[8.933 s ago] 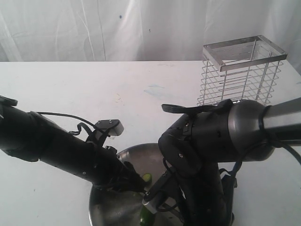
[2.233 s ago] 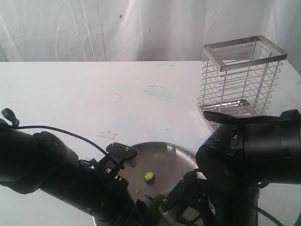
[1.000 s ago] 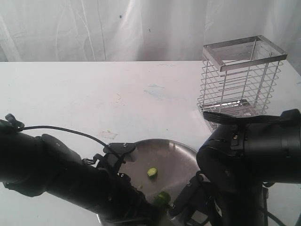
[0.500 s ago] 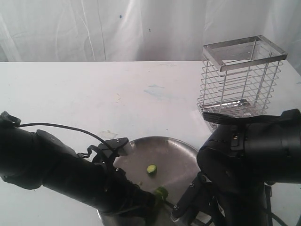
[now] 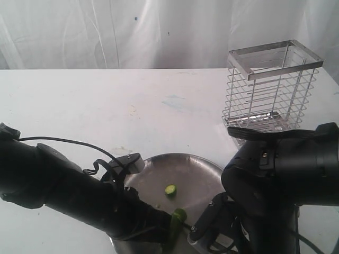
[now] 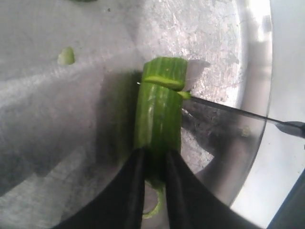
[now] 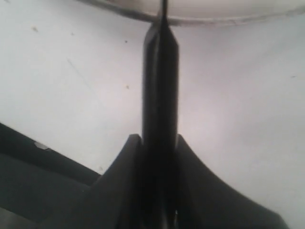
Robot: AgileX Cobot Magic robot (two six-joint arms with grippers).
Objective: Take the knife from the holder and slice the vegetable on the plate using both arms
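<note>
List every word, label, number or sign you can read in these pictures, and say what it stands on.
None: no readable text in any view.
The holder, plate, vegetable, knife, left arm and right arm show no writing, label or number that can be made out.

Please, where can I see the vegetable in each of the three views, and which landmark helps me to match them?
Exterior view: the vegetable is at the bottom centre, on the near part of the plate.
Left wrist view: the vegetable fills the centre, lying on the plate, with the knife at its cut end.
Right wrist view: not in it.
Shared landmark: the plate's rim, seen in all three views.
</note>
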